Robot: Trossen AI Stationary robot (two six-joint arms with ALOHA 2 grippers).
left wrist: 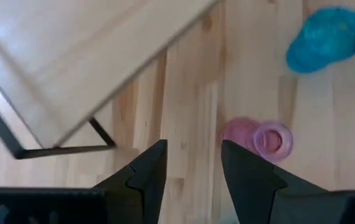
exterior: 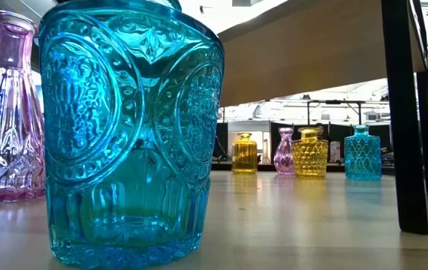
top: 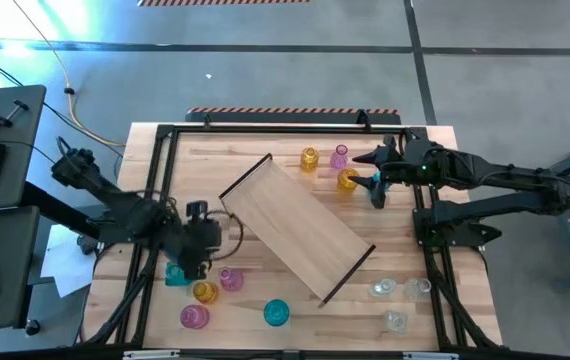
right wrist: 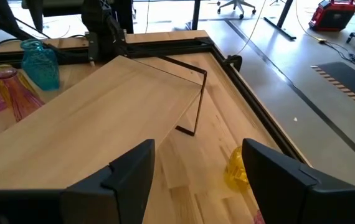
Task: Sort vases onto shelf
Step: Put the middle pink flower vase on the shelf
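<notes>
The shelf point(top: 295, 225) lies slantwise across the middle of the table, standing on its dark end pieces point(exterior: 413, 112). Near the left front stand teal point(top: 175, 272), yellow point(top: 205, 292) and pink point(top: 230, 278) vases; another pink one point(top: 195, 317) and a teal one point(top: 277, 313) stand nearer the front edge. My left gripper point(top: 205, 258) hangs open above the bare tabletop beside the pink vase point(left wrist: 265, 138), touching nothing. Yellow point(top: 310, 158), pink point(top: 339, 155), yellow point(top: 348, 180) and teal point(top: 375, 190) vases stand at the far right. Beside them, my right gripper point(top: 377, 165) is open and raised.
Three clear vases point(top: 400, 295) stand at the near right, beyond the shelf's lower end. A black frame point(top: 165, 135) runs around the tabletop. Bare wood lies between the shelf and the front edge.
</notes>
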